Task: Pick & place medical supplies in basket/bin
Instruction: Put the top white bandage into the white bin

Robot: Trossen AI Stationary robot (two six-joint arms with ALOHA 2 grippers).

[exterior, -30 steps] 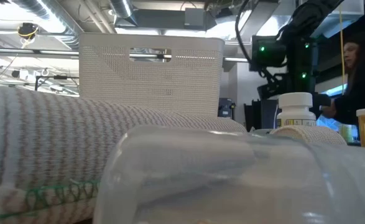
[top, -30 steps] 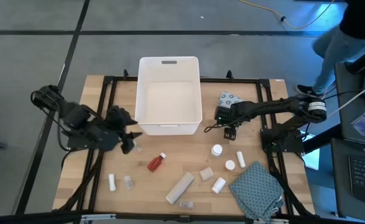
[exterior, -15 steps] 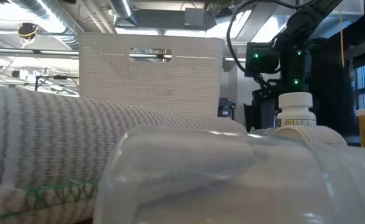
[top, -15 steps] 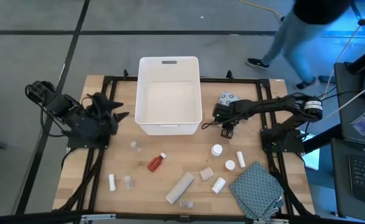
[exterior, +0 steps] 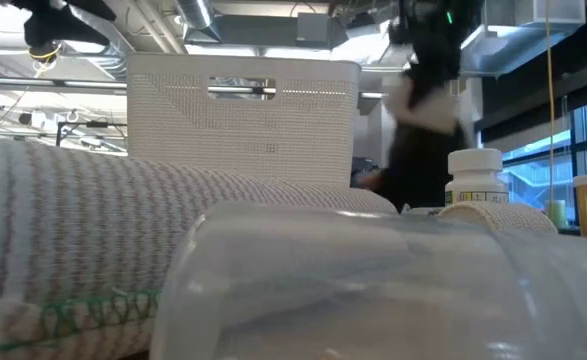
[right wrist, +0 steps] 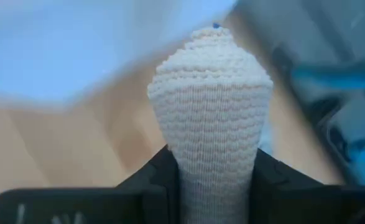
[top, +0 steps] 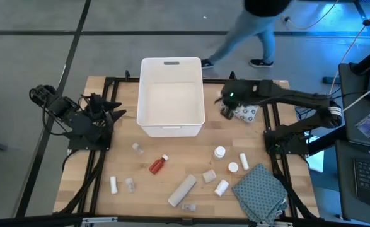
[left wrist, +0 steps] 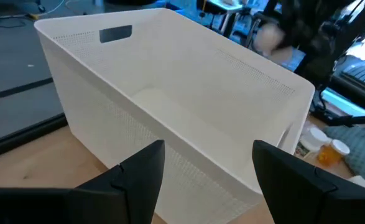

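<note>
The white tub (top: 171, 129) stands at the far middle of the table, seen close in the left wrist view (left wrist: 170, 87). My right gripper (top: 226, 108) is just right of the tub, shut on a soft cream roll, a knitted cream shape in its wrist view (right wrist: 210, 99). My left gripper (top: 112, 112) is open left of the tub, its fingers (left wrist: 138, 174) pointing at the tub's wall. On the near half lie a red bottle (top: 158, 164), a clear vial (top: 137, 148), white bottles (top: 219, 152) and a long beige bandage roll. My right gripper pinches the cream roll between its two fingers (right wrist: 160, 171), one on each side of the roll's narrow lower part (right wrist: 212, 155). The rest of the roll sticks out past the fingertips. It shows as a blurred white shape (exterior: 423, 100) well above the table top, lifted clear.
The grey-teal patterned cloth (top: 260, 192) lies at the near right corner. More small white bottles (top: 233, 167) and vials (top: 129, 184) are scattered along the near edge. A person (top: 260, 25) walks past beyond the far edge. Black frame rails (top: 103, 145) run along both table sides.
My right gripper has moved toward the far edge and up, and the cream roll has come off the table with it. My left gripper has drawn back from the clear vial toward the far left, beside the tub. A person has crossed behind the table from right to left.
</note>
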